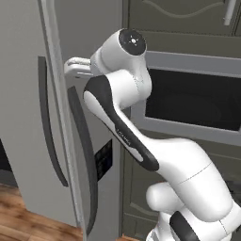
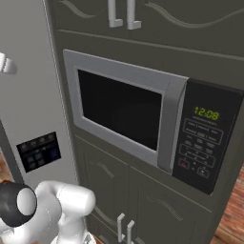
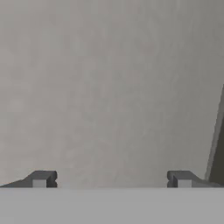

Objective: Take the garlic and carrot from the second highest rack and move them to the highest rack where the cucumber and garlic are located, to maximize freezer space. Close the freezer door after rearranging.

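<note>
Gripper (image 3: 112,180) sits close up against a plain matte grey surface, apparently a freezer (image 1: 28,108) panel; which door, can't tell from the hand view. Fingers (image 3: 41,179) are spread wide, one tip lower left and one lower right of the hand view, nothing between them.

Left base view: freezer door (image 1: 21,141) takes the left of the frame, its long dark curved handle (image 1: 49,127) running down it. A second dark handle (image 1: 84,155) is on the neighbouring door, with the dark control panel (image 1: 104,159) just right of it. The arm rises from lower right and bends up to the upper middle, the white hand end reaching toward the door edge at upper left.

Right base view: microwave (image 2: 143,119) in the centre, clock reading 12:08, cabinet doors (image 2: 143,205) below it. Control panel at middle left.

The door with the control panel looks ajar, but the racks, carrot and cucumber are hidden from all three views.
</note>
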